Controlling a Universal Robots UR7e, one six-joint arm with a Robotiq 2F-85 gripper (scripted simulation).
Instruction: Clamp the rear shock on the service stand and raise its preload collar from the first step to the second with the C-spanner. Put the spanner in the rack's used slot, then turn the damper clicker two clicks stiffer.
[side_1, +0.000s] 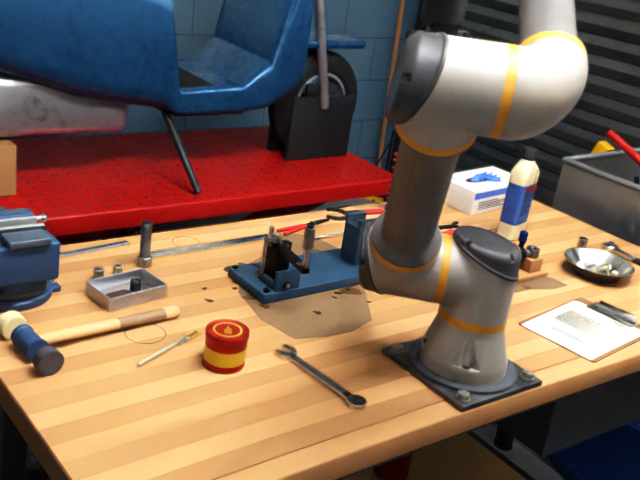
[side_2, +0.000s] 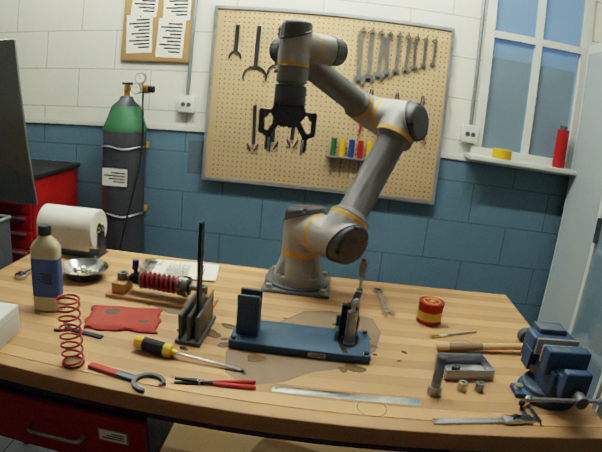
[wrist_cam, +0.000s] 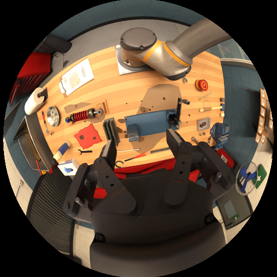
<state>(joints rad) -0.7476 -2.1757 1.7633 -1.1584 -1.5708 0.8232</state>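
Observation:
On the wooden bench the blue service stand (side_2: 299, 336) (side_1: 297, 268) (wrist_cam: 152, 124) sits mid-table, its clamp empty. The rear shock (side_2: 161, 281) (wrist_cam: 82, 115), with a red spring, lies on a wooden cradle to the stand's left as the second side camera sees it. The C-spanner (side_2: 129, 377) (wrist_cam: 84, 151), red-handled, lies near the front edge. The grey slotted rack (side_2: 196, 315) (wrist_cam: 111, 129) stands between shock and stand. My gripper (side_2: 287, 145) (wrist_cam: 142, 140) hangs open and empty, high above the bench in front of the pegboard.
The robot base (side_1: 462, 356) is bolted at the bench's far side. A screwdriver (side_2: 175, 352), red pliers (side_2: 216, 383), a loose red spring (side_2: 70, 330) and a red rag (side_2: 123, 318) lie around the rack. A blue vise (side_2: 550, 362) stands at the right end.

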